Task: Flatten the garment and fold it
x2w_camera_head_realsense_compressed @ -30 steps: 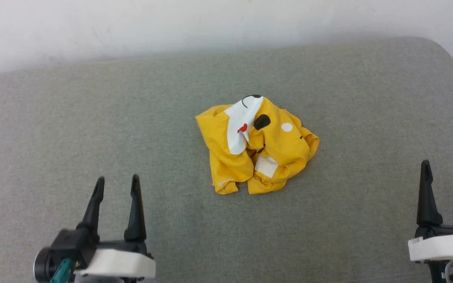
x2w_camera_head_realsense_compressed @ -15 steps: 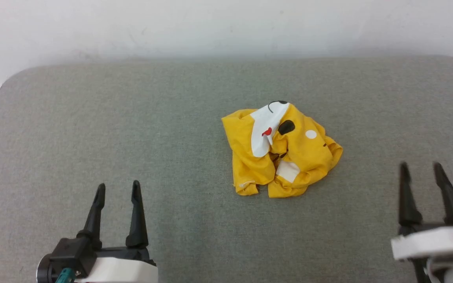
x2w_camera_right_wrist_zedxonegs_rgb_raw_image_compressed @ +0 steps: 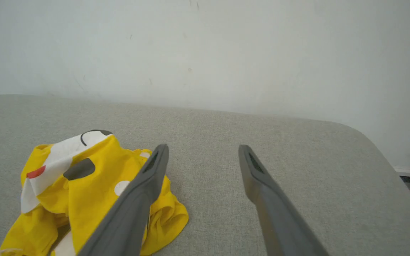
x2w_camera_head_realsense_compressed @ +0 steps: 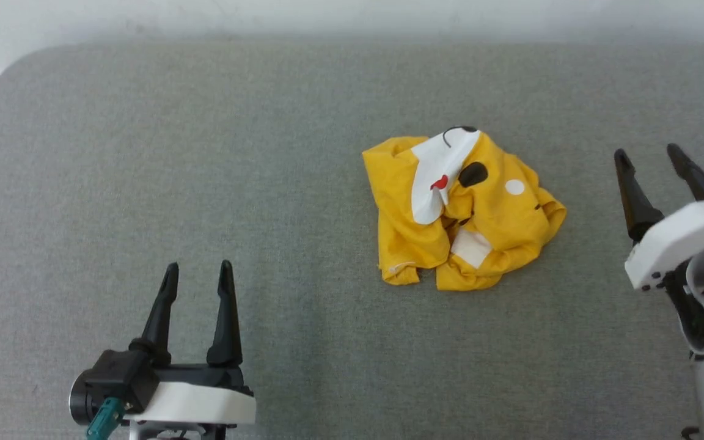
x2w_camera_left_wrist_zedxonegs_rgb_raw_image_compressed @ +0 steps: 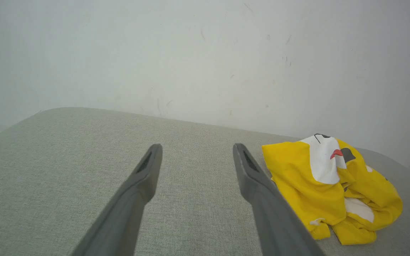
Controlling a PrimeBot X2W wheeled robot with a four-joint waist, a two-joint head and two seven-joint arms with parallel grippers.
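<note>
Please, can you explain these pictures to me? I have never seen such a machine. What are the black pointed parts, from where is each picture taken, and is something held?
This is a robot with two arms. The black pointed pairs are the fingers of its two hands.

The wide picture comes from a camera on the robot's head, looking down. There the left hand is at the lower left and the right hand at the right edge. The other two pictures come from cameras on the wrists, each looking along that hand's own grey fingers.

On the grey padded surface, which stands against a white wall, lies a crumpled yellow shirt with white patches, black marks and a red spot.

Nothing is held: both hands are open and apart from the shirt.
</note>
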